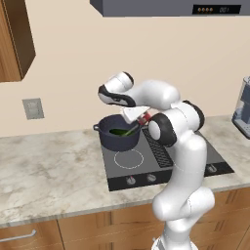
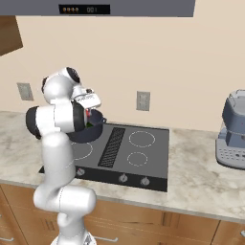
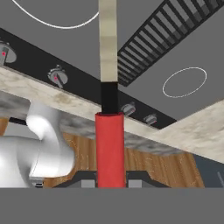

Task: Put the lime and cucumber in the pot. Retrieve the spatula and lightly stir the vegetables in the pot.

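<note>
The dark blue-grey pot (image 1: 115,141) stands on the back-left burner of the cooktop. Green vegetables, among them the dark cucumber (image 1: 118,131), lie inside it; I cannot make out the lime. My gripper (image 1: 138,116) hangs just right of the pot's rim, shut on the spatula's red handle (image 1: 144,118), and the shaft slants down into the pot. In the hand view the red handle (image 3: 109,148) rises between my fingertips (image 3: 87,180), with the pale head (image 3: 108,39) beyond it. From the right, my arm covers the left part of the pot (image 2: 94,131).
The black cooktop (image 1: 166,158) has a centre grille (image 2: 111,146) and front knobs (image 3: 57,76). A grey coffee machine (image 2: 233,129) stands on the counter at the right. A range hood (image 1: 171,7) hangs overhead, and a wooden cabinet (image 1: 14,39) at the upper left.
</note>
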{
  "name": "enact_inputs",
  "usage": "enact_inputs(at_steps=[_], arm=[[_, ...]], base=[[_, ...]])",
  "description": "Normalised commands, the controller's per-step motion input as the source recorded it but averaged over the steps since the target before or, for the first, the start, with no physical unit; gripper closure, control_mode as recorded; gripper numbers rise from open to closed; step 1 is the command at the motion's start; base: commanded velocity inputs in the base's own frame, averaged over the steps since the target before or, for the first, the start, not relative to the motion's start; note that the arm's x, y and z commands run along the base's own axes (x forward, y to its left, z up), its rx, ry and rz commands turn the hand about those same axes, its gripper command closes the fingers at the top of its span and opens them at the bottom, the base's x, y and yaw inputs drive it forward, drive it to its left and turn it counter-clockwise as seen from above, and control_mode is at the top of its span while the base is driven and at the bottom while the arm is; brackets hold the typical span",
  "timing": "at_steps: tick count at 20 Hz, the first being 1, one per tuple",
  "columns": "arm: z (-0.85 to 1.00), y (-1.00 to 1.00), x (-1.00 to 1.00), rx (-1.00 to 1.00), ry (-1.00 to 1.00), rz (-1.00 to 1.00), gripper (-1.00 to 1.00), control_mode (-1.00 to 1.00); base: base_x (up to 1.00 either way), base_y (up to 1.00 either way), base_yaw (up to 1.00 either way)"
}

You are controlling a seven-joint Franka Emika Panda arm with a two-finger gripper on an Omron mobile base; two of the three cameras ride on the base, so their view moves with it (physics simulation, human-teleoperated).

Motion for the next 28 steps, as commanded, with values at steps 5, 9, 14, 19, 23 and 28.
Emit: enact_inputs(at_steps=[5,9,14,19,23,28], arm=[[-0.19,0.0,0.12,0.0,0.02,0.0,1.0,-1.0],[-0.01,0.0,0.31,0.0,0.03,0.0,1.0,-1.0],[0.0,0.0,0.49,0.0,0.01,0.0,1.0,-1.0],[0.09,-0.01,0.17,0.0,0.0,0.0,1.0,-1.0],[0.03,0.0,0.0,-0.01,0.08,0.0,1.0,-1.0],[-0.23,0.0,0.01,-0.05,0.19,0.0,1.0,-1.0]], base=[[0.0,0.0,0.0],[0.0,0.0,0.0],[0.0,0.0,0.0],[0.0,0.0,0.0],[0.0,0.0,0.0],[0.0,0.0,0.0]])
